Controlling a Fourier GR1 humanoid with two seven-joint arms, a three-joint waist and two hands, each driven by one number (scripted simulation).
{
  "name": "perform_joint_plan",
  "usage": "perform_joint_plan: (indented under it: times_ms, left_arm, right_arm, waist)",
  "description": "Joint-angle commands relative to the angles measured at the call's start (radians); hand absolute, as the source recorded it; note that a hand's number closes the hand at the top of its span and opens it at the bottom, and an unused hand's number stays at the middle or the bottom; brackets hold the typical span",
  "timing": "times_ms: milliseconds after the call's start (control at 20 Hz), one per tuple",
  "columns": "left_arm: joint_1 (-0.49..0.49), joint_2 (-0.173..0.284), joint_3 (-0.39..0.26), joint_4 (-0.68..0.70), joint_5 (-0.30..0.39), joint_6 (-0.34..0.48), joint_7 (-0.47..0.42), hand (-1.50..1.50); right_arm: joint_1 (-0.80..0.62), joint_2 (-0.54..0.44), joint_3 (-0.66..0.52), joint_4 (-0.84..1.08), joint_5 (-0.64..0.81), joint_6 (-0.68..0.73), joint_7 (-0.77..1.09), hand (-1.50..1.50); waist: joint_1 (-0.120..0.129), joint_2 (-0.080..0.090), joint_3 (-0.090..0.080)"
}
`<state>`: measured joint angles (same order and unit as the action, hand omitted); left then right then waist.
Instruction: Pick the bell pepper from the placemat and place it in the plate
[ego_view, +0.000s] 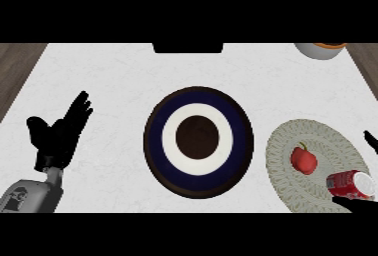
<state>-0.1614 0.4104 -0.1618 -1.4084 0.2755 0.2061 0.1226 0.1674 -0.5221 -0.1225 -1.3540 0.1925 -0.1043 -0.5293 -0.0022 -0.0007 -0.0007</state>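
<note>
A white marbled counter (111, 75) fills the view, with wood-grain floor (15, 65) at both sides.

No readable text, brand, number or sign appears anywhere in the head view. The red can (351, 185), standing upright at the lower right edge of the placemat (295, 192), shows white markings on its wall, but they are too blurred to make out as letters. The grey forearm (26, 196) at the lower left carries a small dark mark that cannot be read either. The plate (168, 137), with its dark blue, white and brown rings, bears no lettering, and the pale bench (111, 70) around it is unmarked.
</note>
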Motion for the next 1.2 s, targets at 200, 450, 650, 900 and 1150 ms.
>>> perform_joint_plan:
  times_ms: [200, 450, 650, 900, 1150]
  left_arm:
    - [0.027, -0.013, 0.021, 0.016, -0.034, -0.033, -0.039, 0.00]
    - [-0.002, -0.026, 0.030, -0.055, -0.058, -0.007, 0.046, 0.00]
    - [-0.005, -0.059, 0.055, -0.010, -0.065, -0.024, 0.028, 0.00]
    - [0.011, -0.080, 0.064, -0.027, -0.099, -0.054, 0.035, 0.00]
    - [-0.048, -0.088, 0.130, 0.023, -0.129, -0.088, 0.048, 0.00]
  right_arm:
    - [0.026, -0.028, 0.107, -0.159, 0.194, 0.015, 0.309, -1.50]
    - [0.033, -0.016, 0.134, -0.165, 0.305, 0.014, 0.412, -1.50]
    - [-0.086, -0.006, 0.160, -0.115, 0.366, 0.091, 0.511, -1.50]
    - [-0.108, 0.028, 0.183, -0.125, 0.424, 0.157, 0.567, -1.50]
    - [-0.170, 0.085, 0.160, -0.003, 0.479, 0.149, 0.526, -1.50]
  waist:
    - [0.001, 0.000, -0.001]
    - [0.001, -0.001, 0.000]
    - [0.003, 0.000, 0.000]
    - [0.003, 0.000, 0.001]
    - [0.001, 0.001, 0.001]
